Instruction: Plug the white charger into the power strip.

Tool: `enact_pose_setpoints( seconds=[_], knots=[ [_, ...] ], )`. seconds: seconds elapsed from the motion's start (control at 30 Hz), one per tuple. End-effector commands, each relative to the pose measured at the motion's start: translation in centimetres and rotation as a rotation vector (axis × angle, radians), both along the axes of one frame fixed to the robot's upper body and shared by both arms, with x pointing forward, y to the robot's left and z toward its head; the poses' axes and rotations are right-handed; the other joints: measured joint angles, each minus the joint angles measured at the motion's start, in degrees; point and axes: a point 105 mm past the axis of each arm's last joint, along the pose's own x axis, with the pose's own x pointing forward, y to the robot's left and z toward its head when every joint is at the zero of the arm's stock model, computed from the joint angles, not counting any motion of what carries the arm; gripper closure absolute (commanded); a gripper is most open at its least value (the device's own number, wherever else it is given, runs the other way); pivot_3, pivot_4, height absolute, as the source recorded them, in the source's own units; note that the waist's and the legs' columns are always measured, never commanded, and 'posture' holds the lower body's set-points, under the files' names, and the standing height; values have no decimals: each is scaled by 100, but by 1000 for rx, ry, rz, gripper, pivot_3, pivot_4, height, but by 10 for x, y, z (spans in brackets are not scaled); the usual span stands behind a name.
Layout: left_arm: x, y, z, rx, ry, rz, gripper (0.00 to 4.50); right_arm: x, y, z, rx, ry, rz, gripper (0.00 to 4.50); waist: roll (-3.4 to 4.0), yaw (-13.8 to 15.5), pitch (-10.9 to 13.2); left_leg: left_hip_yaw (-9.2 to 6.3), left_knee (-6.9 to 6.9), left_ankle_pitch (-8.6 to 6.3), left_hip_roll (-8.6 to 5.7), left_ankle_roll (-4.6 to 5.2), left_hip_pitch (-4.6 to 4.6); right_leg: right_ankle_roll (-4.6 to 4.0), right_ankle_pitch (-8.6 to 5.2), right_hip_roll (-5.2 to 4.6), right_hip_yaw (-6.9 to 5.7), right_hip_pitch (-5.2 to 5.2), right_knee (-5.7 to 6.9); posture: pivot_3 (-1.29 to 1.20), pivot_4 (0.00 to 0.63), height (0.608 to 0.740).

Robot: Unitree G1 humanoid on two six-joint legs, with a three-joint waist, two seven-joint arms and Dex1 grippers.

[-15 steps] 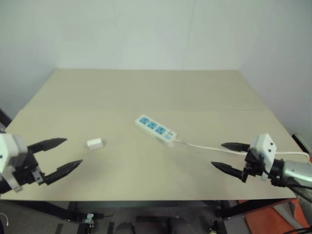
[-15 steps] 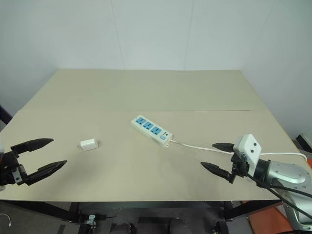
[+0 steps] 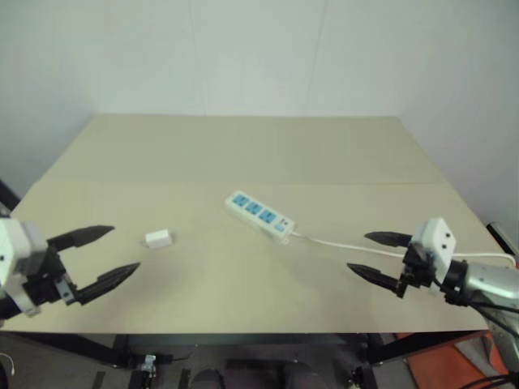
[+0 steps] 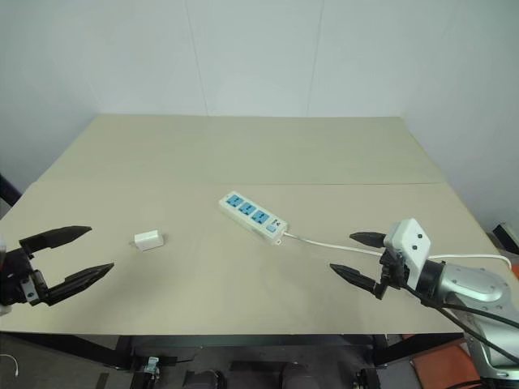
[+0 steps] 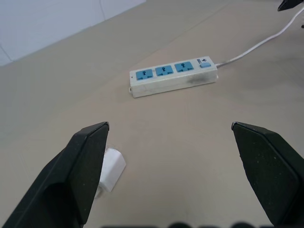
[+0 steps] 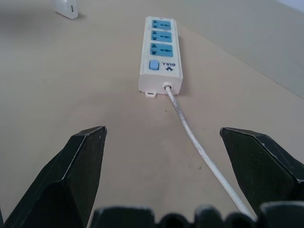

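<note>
White charger (image 4: pixel 148 240): lies flat on the bench (image 4: pixel 243 154), left of centre, well apart from the power strip (image 4: pixel 252 216). Its long axis runs roughly across the bench.

Power strip: mid-bench, long axis diagonal, cord (image 4: pixel 324 241) trailing right. The right wrist view shows its switch and printed mark; head views show them smaller.

Left end effector (image 4: pixel 65 258): released, empty, near the charger.

Right end effector (image 4: pixel 357 258): released, empty, over the cord.
</note>
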Motion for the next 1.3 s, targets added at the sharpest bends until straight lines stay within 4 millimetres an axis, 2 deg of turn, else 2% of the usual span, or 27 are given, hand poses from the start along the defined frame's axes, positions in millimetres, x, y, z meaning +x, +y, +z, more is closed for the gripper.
enact_pose_setpoints(
  seconds=[0.03, 0.27, 0.33, 0.47, 0.57, 0.9, 1.1, 1.23, 1.3],
  knots=[
    [6, -12, 7, 6, -38, -56, 0, 15, 18, 2, 32, -68, 9, 31, 0, -7, 0, 1, 0, 0, 0, 0, 0, 0, 2, 0, 1, -1, 1, 0, 150, 740],
    [17, -21, 8, -17, -47, -111, 0, 70, 71, -12, 132, -157, -63, 31, 1, -42, 1, 2, -4, 0, 5, 0, 2, 29, 26, 9, 3, -9, 10, 0, 150, 740],
    [18, -21, 8, -17, -46, -113, 0, 77, 79, -13, 157, -159, -64, 31, 3, -31, 1, 0, -9, 0, 8, 0, -6, 25, 24, 12, 1, -15, 8, 0, 150, 740],
    [19, -21, 7, -21, -41, -123, 0, 101, 107, -23, 177, -152, -48, 31, 3, -15, 2, -4, -12, 0, 9, -1, -20, 14, 29, 12, -5, -21, 3, 0, 150, 740],
    [18, -20, 7, -21, -42, -125, 0, 113, 117, -33, 185, -114, -28, 31, 4, -13, 2, -6, -12, 0, 9, -1, -19, 6, 34, 12, -7, -20, 3, 0, 150, 740],
    [13, -14, 5, -14, -46, -115, 0, 126, 127, -55, 186, -46, 2, 31, 5, -109, 3, -11, -11, 0, 10, -1, -14, 5, 35, 13, -11, -16, 11, 0, 150, 740],
    [13, -14, 4, -7, -49, -115, 0, 122, 138, -74, 162, 66, 65, 31, 5, -182, 3, -11, -10, 0, 9, -1, -5, 8, 33, 13, -9, -7, 13, 0, 150, 740],
    [13, -13, 6, 3, -56, -119, 0, 121, 145, -84, 148, 125, 73, 937, 3, -234, 1, -11, -11, 0, 12, -1, 3, 10, 32, 17, -8, -3, 16, 0, 150, 740],
    [13, -13, 7, 7, -58, -120, 0, 124, 145, -86, 141, 131, 55, 1087, 3, -278, 1, -12, -11, 0, 13, -1, 9, 11, 31, 18, -7, 0, 19, 0, 150, 740]
  ],
)
